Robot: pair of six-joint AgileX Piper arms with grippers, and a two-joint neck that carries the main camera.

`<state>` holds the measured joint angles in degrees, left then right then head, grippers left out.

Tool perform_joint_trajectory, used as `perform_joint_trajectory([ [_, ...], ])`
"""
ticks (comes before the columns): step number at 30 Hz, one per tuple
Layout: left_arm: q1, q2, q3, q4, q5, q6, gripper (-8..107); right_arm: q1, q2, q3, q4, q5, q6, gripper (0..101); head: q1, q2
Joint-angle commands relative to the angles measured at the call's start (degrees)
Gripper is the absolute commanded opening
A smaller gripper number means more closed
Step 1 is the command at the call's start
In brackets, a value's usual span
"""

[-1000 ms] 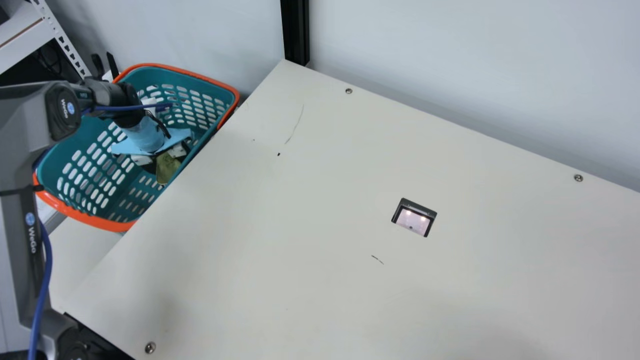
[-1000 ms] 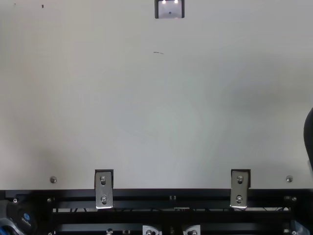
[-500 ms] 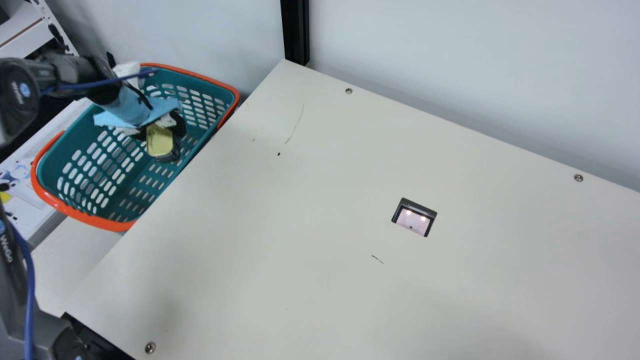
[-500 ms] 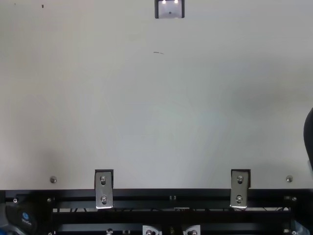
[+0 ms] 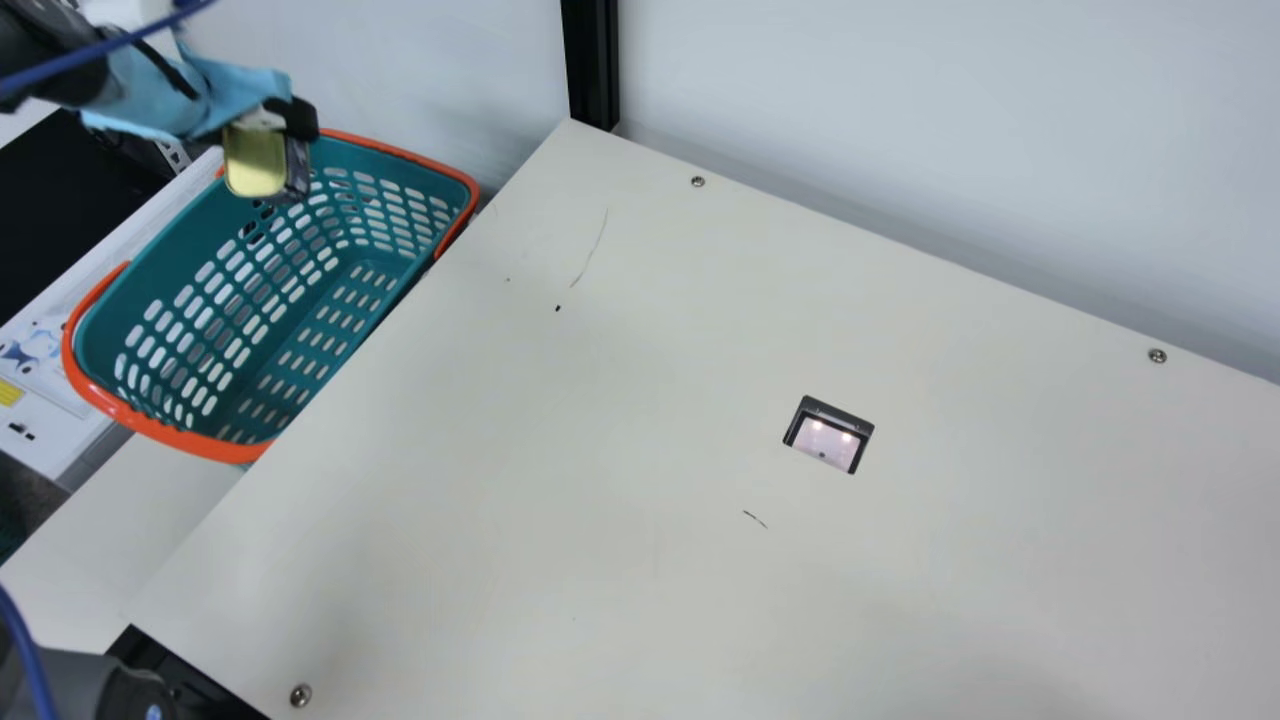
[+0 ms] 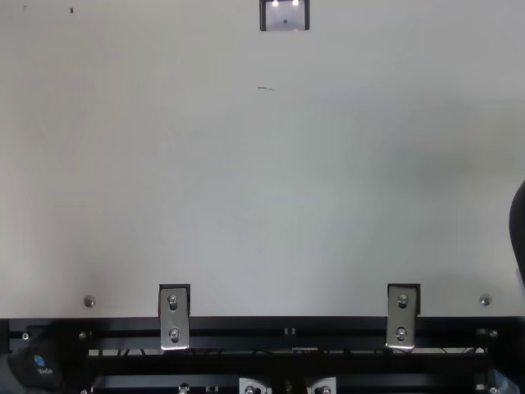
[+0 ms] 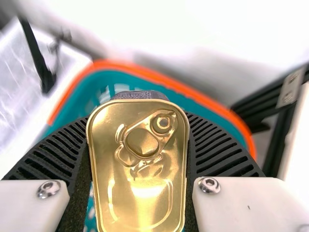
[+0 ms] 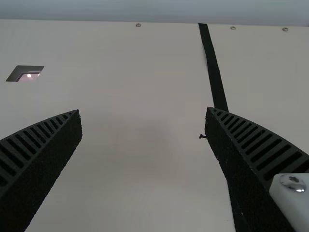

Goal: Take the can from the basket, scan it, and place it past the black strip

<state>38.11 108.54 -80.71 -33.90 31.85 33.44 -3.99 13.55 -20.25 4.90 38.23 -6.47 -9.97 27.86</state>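
Main view: the can (image 5: 256,165) is held over the basket's (image 5: 175,435) far part, presumably to clear the rim. Left wrist view: the left gripper (image 7: 140,145) clamps its sides, probably freeing the ends for scanning; the ring-pull end faces the wrist, its long axis along the jaws. Right wrist view: the right gripper (image 8: 143,116) stands open, likely unneeded.

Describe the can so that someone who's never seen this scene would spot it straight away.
Start at the teal basket with the orange rim, at the main view's left. By its upper-left part in that view, the left hand grips the can. It is a rounded rectangle whose shiny gold end carries a pull tab, unlike the black ribbed fingers flanking it.
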Motion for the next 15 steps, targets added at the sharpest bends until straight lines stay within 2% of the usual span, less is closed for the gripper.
perform_joint_trajectory([
  [1,0.3,-4.9,0.2,-1.2,0.7,1.4,10,0.0,0.0,0.0,0.0,0.0,0.0,101,-2.3,0.6],
  [7,0.9,-12.4,1.2,-2.9,5.3,1.5,10,0.0,0.0,0.0,0.0,0.0,0.0,101,-2.3,0.6],
  [15,-0.8,-22.2,2.9,-1.7,17.5,-5.0,10,0.0,0.0,0.0,0.0,0.0,0.0,101,-2.3,0.6],
])
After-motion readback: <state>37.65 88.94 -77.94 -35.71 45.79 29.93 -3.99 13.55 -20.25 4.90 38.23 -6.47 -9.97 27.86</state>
